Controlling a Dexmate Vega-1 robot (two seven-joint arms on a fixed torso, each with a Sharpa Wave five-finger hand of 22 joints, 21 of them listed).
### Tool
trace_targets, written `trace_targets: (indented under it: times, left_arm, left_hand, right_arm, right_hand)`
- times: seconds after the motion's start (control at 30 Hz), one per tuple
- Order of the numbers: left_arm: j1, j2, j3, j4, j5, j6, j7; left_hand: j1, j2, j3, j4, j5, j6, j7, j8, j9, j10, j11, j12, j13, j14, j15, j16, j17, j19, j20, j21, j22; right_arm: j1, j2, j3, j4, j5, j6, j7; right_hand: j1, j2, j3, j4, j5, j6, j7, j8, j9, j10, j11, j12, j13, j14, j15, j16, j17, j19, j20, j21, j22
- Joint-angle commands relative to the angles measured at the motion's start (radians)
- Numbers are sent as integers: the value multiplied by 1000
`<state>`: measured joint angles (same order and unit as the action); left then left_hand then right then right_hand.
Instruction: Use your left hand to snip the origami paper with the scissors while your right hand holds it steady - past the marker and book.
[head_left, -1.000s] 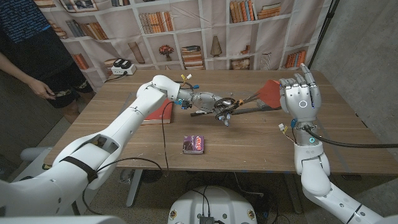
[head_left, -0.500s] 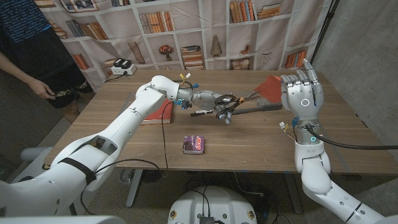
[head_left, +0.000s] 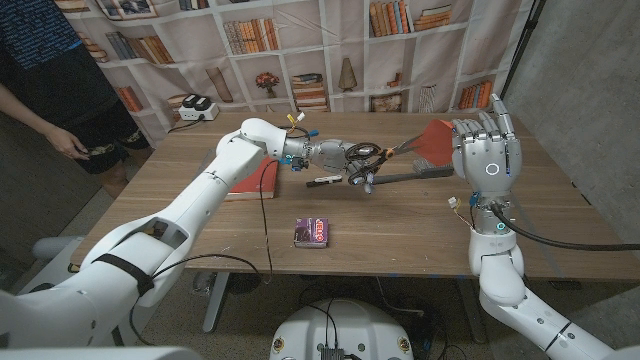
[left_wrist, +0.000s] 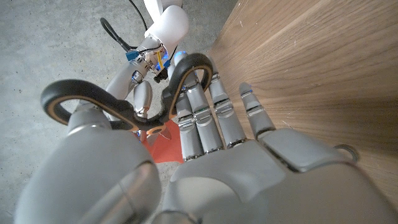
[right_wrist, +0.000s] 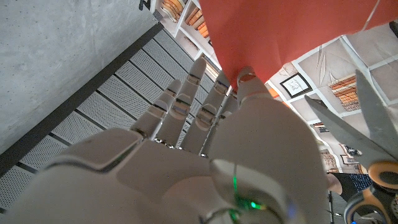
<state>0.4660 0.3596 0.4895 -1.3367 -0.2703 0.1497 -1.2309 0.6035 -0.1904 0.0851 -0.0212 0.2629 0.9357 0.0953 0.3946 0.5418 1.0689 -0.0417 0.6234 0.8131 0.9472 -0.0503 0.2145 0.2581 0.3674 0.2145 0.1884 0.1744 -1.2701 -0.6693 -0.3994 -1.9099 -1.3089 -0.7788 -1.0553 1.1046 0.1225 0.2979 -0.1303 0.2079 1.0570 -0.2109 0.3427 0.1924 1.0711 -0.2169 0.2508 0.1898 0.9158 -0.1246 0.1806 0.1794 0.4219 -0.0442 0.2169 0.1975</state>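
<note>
Wooden table (head_left: 400, 230): book (head_left: 255, 180), marker (head_left: 323, 181), a Jell-O box (head_left: 313, 232).

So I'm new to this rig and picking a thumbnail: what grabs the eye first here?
The red origami paper held up above the table by the right hand, right of centre. Next, the left hand gripping the scissors, blades reaching toward the paper's edge. On the wooden table under the left arm lie a red book and a black marker.

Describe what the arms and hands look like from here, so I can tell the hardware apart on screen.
Both arms have glossy white rounded shells. The left hand and right hand are silver-grey metal, segmented. The right hand's back bears a glowing ring light. Black cables trail along both forearms; coloured wires cluster at the left wrist.
</note>
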Motion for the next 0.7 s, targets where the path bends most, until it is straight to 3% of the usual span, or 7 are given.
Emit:
trace_targets:
  times: [0.03, 0.27, 0.7]
  left_arm:
    - [3, 0, -21, -22, -47, 21, -13]
    - [7, -4, -33, -17, -68, 22, -18]
    - [2, -29, -50, 20, -88, 32, -24]
  left_hand:
    - [-6, 1, -11, -2, 9, 11, 17, -6, 3, -29, -21, 6, 2, 23, -13, 6, 3, 3, -2, 5, 3]
    - [-8, 4, -27, -4, 14, 10, 16, -8, 3, -24, -19, 6, -2, 23, -11, 8, 4, 8, -2, 7, 3]
    - [-11, 10, -59, -8, 27, 14, 16, -10, 0, -27, -19, 8, -3, 24, -12, 10, 7, 19, -2, 9, 3]
  right_arm:
    - [14, 92, 43, 61, -14, 85, -62]
    - [21, 73, 19, 65, 5, 59, -62]
    - [-14, 67, 32, 44, 12, 49, -62]
  right_hand:
    - [1, 11, 6, 9, 0, 17, -16, -1, 1, -8, -1, -3, 4, -10, -72, -4, 1, -13, -35, -3, 6]
    - [2, 14, 6, 10, -2, 15, -16, -6, 0, -12, -1, -5, 5, -16, -72, -4, 2, -32, -31, -8, 7]
    - [1, 16, 6, 12, -5, 14, -16, -12, 0, -13, -1, -7, 5, -27, -70, -4, 2, -38, -29, -7, 7]
